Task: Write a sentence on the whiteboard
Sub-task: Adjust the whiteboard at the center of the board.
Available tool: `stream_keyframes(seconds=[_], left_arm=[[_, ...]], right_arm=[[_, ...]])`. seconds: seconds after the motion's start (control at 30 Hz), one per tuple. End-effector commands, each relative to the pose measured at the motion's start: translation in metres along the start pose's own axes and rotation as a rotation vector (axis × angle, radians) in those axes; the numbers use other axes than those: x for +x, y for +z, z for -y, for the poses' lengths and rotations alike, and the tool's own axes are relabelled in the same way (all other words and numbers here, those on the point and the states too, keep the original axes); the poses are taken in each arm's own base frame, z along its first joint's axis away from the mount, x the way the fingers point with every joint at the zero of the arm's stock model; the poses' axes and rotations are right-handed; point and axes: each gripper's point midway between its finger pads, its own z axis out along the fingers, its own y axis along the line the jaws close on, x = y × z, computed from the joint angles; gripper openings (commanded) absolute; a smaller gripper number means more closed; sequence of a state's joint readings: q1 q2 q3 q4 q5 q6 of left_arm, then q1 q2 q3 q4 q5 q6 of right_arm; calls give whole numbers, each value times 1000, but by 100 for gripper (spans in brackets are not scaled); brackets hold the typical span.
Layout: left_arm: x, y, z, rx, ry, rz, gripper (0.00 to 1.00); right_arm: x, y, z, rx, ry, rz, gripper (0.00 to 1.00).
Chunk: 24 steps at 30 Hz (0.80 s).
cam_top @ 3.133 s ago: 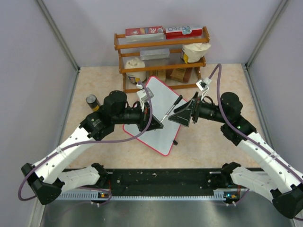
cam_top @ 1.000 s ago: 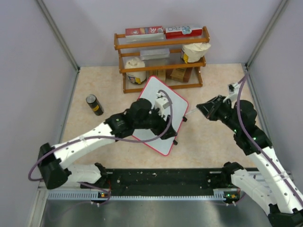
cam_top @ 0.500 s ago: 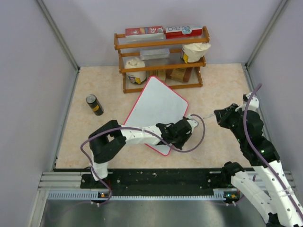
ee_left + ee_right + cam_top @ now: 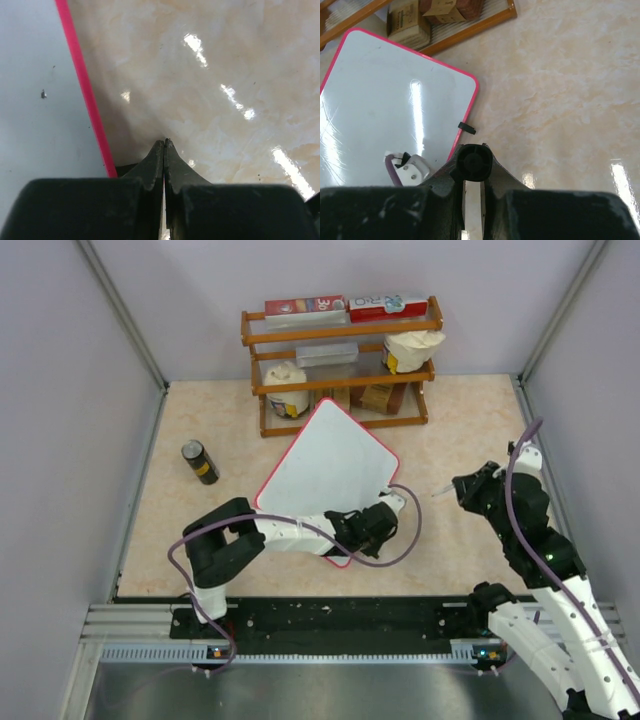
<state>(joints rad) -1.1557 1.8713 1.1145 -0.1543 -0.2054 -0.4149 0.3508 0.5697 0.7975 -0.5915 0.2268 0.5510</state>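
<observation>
1 whiteboard (image 4: 325,465), 1 can (image 4: 200,462), 1 wooden rack (image 4: 340,332), probably 1 marker (image 4: 471,163).

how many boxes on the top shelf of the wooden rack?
2: a long red box at the left and a red-and-white box at the right of the brown wooden rack's top shelf. None seems hidden.

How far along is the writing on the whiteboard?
Nothing done: the whiteboard is blank. In hand: the right hand grips the marker, off the board's right side. The left hand is shut beside the board's edge. Left: the whole sentence.
</observation>
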Motion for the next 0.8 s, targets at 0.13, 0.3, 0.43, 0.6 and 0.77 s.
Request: stream_keyframes(seconds=[0.13,0.3,0.43,0.6,0.77], left_arm=[[59,-16,-73,-217,-98,-62,0],[74,-23,-98,-260,-160,-63,0],[87,-31,-124,-305,-196,-86,0],[99,-39,-155,-347,-261,-95,0],[96,-44,-172,-378,-308,-82,0]], right_arm=[[4,6,-2,-19,-4,-2,0],[4,6,-4,-32,-8,-2,0],[6,9,-4,-31,-13,-9,0],[9,11,-5,-40,-10,-18,0],[12,15,-7,-49,-4,-27,0]])
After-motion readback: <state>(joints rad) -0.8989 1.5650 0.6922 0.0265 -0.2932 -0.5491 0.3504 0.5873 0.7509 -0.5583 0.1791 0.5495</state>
